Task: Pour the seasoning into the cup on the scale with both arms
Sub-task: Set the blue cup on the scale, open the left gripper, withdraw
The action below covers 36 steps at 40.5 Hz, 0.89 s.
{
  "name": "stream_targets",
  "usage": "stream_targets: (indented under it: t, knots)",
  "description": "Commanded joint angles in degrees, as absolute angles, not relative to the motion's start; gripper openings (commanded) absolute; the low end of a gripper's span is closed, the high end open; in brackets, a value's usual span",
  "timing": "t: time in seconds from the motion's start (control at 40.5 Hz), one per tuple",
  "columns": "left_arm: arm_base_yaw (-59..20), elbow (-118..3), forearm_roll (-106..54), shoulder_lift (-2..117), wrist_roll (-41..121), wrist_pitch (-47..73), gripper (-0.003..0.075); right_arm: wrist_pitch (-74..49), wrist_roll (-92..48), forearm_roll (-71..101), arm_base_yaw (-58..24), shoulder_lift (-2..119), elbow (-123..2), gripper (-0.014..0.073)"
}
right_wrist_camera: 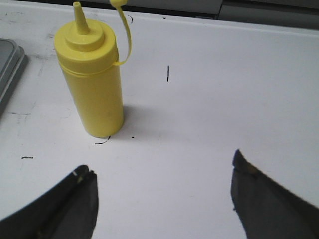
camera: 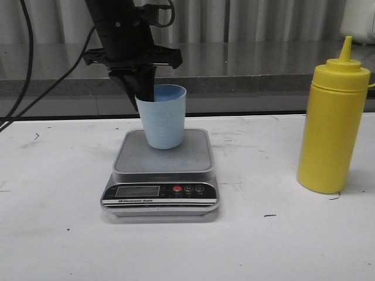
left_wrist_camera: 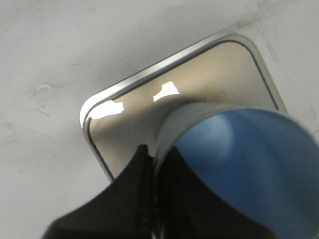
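The light blue cup point(camera: 164, 119) stands upright on the grey platform of the scale point(camera: 164, 161) in the middle of the table. My left gripper point(camera: 143, 93) comes down from above and is shut on the cup's left rim, one finger inside and one outside. In the left wrist view the cup point(left_wrist_camera: 249, 164) sits over the scale platform point(left_wrist_camera: 139, 119) with the gripper point(left_wrist_camera: 153, 159) pinching its wall. The yellow seasoning bottle point(camera: 333, 129) stands upright at the right, cap off its nozzle. My right gripper point(right_wrist_camera: 162, 167) is open and empty, well short of the bottle point(right_wrist_camera: 94, 84).
The scale's black front panel with LCD and red button point(camera: 177, 189) faces me. A grey ledge point(camera: 263, 67) runs behind the table. Cables point(camera: 26, 52) hang at the back left. The scale's corner point(right_wrist_camera: 7, 64) shows in the right wrist view.
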State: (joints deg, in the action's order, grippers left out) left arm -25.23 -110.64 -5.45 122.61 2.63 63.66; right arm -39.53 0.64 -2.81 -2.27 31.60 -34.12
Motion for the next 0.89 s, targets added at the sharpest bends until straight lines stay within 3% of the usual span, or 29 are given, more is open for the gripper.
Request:
stream_targets:
  t: [0.0, 0.074, 0.222, 0.296, 0.543, 0.863]
  knots:
    - [-25.6, -112.3, -6.4, 119.6, 2.3, 62.7, 0.0011, -36.0, 0.0, -3.6, -2.0, 32.1, -36.1, 0.057]
    - [-25.8, -112.3, -6.7, 119.6, 2.3, 62.5, 0.0101, -36.0, 0.0, -3.6, -2.0, 32.1, -36.1, 0.057]
    - [-25.8, -112.3, -6.7, 119.6, 2.3, 62.8, 0.0351, -36.0, 0.0, -3.6, -2.0, 32.1, -36.1, 0.057]
    - [-25.8, -112.8, -6.7, 119.6, 2.3, 63.3, 0.0406, -36.0, 0.0, -3.6, -2.0, 32.1, -36.1, 0.057]
    - [-25.8, -118.4, -6.7, 116.9, 2.3, 68.6, 0.04, -36.0, 0.0, -3.6, -2.0, 32.1, -36.1, 0.057]
    - [-29.8, -115.9, -6.1, 104.4, 2.3, 67.3, 0.04, -36.0, 0.0, -3.6, -2.0, 32.1, -36.1, 0.057]
